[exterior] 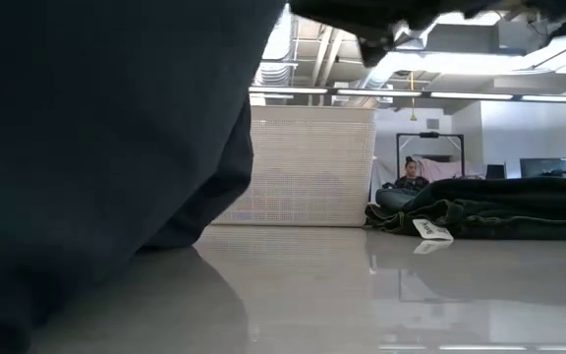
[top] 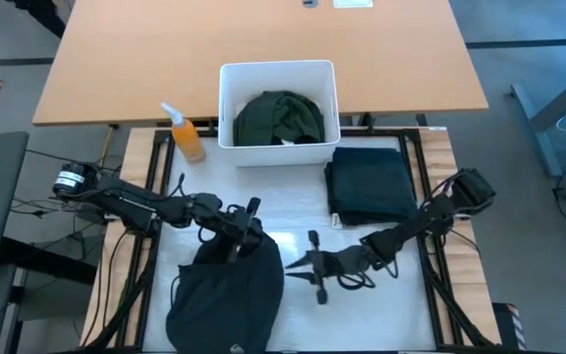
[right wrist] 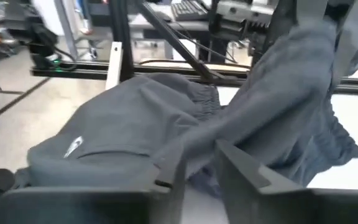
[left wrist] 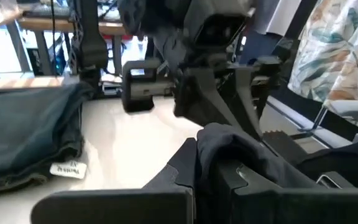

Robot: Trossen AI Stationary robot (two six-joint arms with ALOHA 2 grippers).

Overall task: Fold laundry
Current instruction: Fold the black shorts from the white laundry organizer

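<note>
Pinching the black garment in its pressed-together left claw, the robot is lifting it over the bench, right claw hovering spread beside it. Looking floppy and light, so it's probably best grabbed along an edge or waistband.

You had a black garment bunched on a pale grey-white surface. A dark green garment lay in the white bin, whose wall showed a fine grid pattern in the low view. A folded dark charcoal garment carried a small white label. The spray bottle was orange with a white top. Both arms were dark, and the desk behind was light tan wood. In the left wrist view you had a leaf-patterned cloth in cream, teal and orange.
</note>
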